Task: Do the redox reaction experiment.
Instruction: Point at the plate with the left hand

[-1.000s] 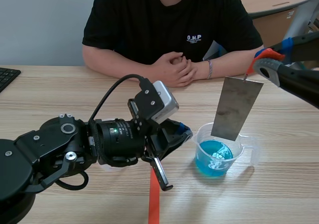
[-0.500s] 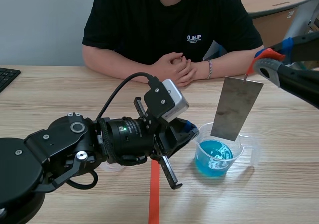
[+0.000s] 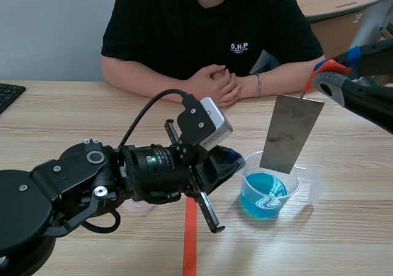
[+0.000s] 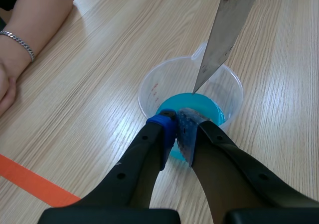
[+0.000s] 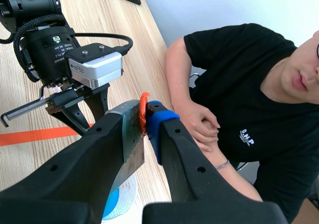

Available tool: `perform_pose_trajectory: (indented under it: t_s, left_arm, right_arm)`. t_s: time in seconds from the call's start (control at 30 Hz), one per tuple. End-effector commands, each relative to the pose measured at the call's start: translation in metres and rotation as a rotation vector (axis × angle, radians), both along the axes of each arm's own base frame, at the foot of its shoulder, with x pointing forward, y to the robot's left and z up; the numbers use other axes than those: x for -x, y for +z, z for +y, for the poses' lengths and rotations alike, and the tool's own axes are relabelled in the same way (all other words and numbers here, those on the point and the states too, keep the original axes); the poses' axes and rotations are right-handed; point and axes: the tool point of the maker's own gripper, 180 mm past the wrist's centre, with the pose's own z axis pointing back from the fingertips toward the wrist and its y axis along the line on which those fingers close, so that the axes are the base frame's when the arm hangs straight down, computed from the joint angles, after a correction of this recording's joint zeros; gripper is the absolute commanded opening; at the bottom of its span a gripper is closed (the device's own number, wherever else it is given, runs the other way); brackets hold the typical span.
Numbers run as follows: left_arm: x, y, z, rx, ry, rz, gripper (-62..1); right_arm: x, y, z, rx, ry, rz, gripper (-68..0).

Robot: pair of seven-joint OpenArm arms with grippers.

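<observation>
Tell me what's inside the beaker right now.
Blue liquid fills the beaker bottom, with a corner of the metal plate hanging over it. The left gripper covers the near side; whether the corner touches the liquid is unclear.

I count two grippers of mine, the left gripper (image 4: 178, 134) and the right gripper (image 5: 144, 117). There is one metal sheet (image 3: 290, 134), one clear beaker (image 4: 152, 87) with one pool of blue liquid (image 4: 199, 102), one person (image 3: 209, 24) seated opposite and one orange tape line (image 3: 190, 239). There seems to be one keyboard (image 3: 8, 94), though only its corner shows.
</observation>
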Motion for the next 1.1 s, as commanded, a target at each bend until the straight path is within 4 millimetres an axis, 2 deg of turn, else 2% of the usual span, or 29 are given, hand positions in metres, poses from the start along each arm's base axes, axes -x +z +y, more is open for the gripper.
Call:
perform_pose_trajectory:
  t_s: [0.0,0.33,0.5,0.7,0.9,1.07]
  left_arm:
    - [-0.005,0.012,-0.004,0.030,-0.001,-0.022,-56.9]
    - [-0.006,0.012,-0.004,0.033,0.004,-0.026,-56.9]
    - [-0.014,0.013,0.001,0.030,0.054,-0.044,-56.9]
    - [-0.014,0.009,0.008,0.020,0.072,-0.045,-56.9]
    - [-0.008,0.010,0.030,0.028,0.097,-0.053,-56.9]
    - [0.000,0.013,0.064,0.008,0.120,-0.043,-56.9]
  right_arm:
    - [-0.001,0.007,0.002,-0.021,0.009,-0.018,-66.0]
    - [-0.001,0.007,0.002,-0.026,0.003,-0.019,-66.0]
    - [-0.001,0.007,0.002,-0.026,0.003,-0.019,-66.0]
    - [-0.001,0.007,0.002,-0.026,0.003,-0.019,-66.0]
    - [-0.001,0.007,0.002,-0.026,0.003,-0.019,-66.0]
    - [-0.001,0.007,0.001,-0.022,0.002,-0.022,-66.0]
